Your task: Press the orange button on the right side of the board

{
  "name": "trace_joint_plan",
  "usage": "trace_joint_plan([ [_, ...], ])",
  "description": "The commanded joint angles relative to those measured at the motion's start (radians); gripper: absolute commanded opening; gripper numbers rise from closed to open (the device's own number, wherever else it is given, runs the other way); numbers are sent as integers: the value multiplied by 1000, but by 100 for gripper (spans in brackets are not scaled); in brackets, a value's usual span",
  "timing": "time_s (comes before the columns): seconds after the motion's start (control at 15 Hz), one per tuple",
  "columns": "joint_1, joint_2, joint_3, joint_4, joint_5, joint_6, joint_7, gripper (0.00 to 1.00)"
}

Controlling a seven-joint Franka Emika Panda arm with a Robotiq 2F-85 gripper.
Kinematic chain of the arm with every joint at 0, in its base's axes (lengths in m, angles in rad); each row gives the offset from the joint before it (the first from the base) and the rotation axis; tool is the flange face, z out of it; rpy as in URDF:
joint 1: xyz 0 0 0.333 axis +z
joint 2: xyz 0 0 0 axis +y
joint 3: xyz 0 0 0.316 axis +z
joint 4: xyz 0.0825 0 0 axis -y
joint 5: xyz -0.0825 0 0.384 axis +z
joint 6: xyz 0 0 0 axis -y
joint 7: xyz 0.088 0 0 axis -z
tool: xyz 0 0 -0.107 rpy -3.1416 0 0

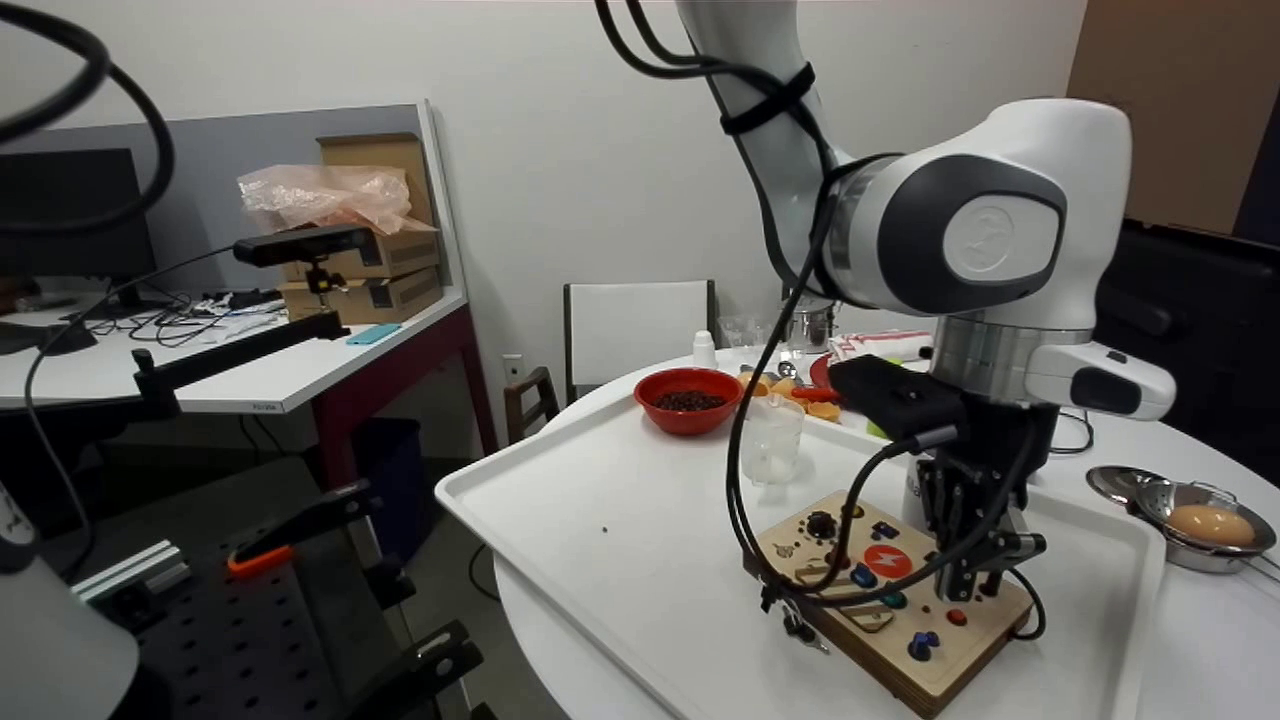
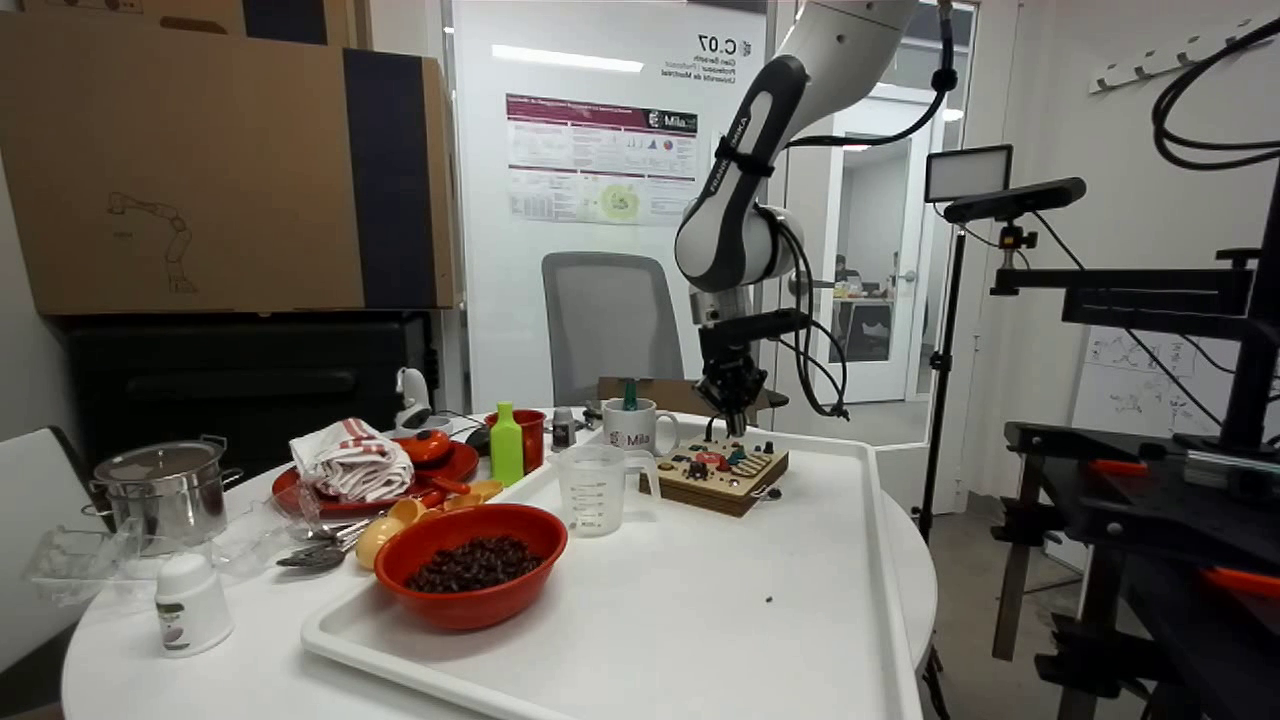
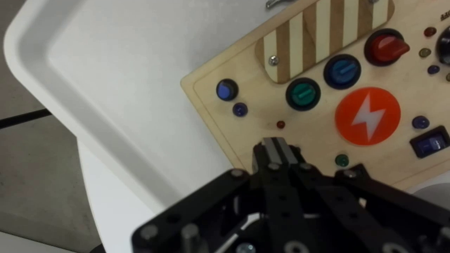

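Observation:
The light-wood board (image 1: 985, 655) lies on the white tray; it also shows in an exterior view (image 2: 700, 492) and in the wrist view (image 3: 218, 116). A small orange-red button (image 1: 957, 617) sits near its right edge. My gripper (image 1: 955, 592) is shut and empty, pointing down, its tips close above that button; contact cannot be told. In the wrist view the shut fingertips (image 3: 276, 140) cover this part of the board, so the button is hidden there. A tiny red light (image 3: 280, 124) shows just beyond the tips. A large orange disc with a white bolt (image 3: 367, 116) is farther in.
A blue switch (image 3: 226, 89) and green knob (image 3: 303, 94) stand near the tips. A white mug (image 2: 630, 432) and clear measuring cup (image 2: 590, 490) stand beside the board. A red bowl (image 2: 470, 607) is on the tray (image 1: 620, 500). Arm cables hang in front of the board.

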Motion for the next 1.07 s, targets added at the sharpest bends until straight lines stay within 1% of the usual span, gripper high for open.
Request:
trace_joint_plan([
  [0.0, 13, 4, -13, 11, -20, -13, 30, 2],
  [0.33, 14, 15, -18, 9, -24, -12, 36, 2],
  [1.0, 13, 65, -15, 42, -17, 40, 49, 2],
])
